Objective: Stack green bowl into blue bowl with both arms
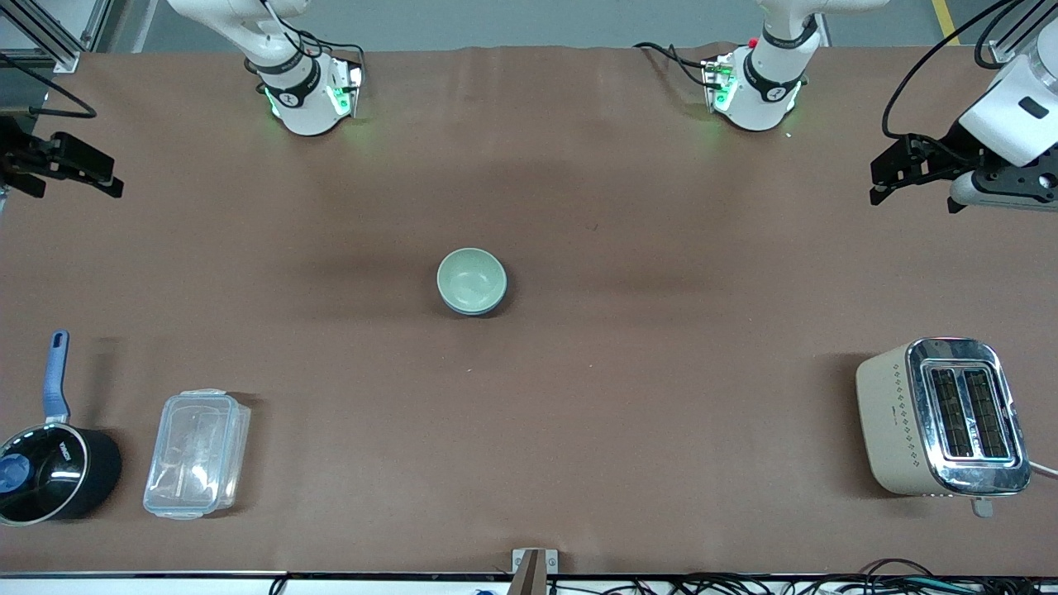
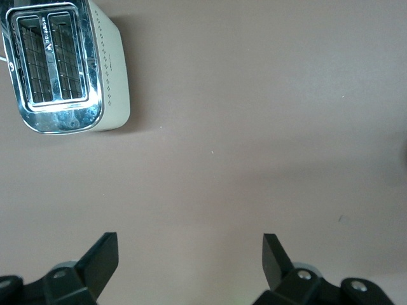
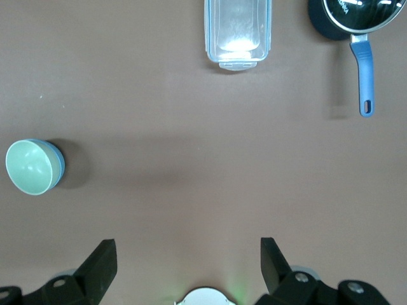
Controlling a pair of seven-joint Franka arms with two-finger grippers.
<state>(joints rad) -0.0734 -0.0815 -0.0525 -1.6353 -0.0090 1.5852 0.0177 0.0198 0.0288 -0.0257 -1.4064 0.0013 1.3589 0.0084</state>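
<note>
Front view shows the pale mint-green bowl (image 1: pixel 471 278) nested in the sky-blue bowl (image 1: pixel 478 307) mid-tabletop (image 1: pixel 628 347); stacking looks done, so the left end effector (image 1: pixel 897 171) and right end effector (image 1: pixel 70 169) hang wide, empty, over the tabletop's ends.

**Colours on the brown bench**

The bench (image 1: pixel 579 413) is plain matte brown. The green bowl (image 1: pixel 469 278) is pale mint, the blue bowl (image 1: pixel 473 309) darker blue outside. The toaster (image 1: pixel 897 421) is cream with dotted diamonds and a chrome top. The pot (image 1: pixel 50 475) is black with a blue handle; the box (image 1: pixel 197 453) is clear.
</note>
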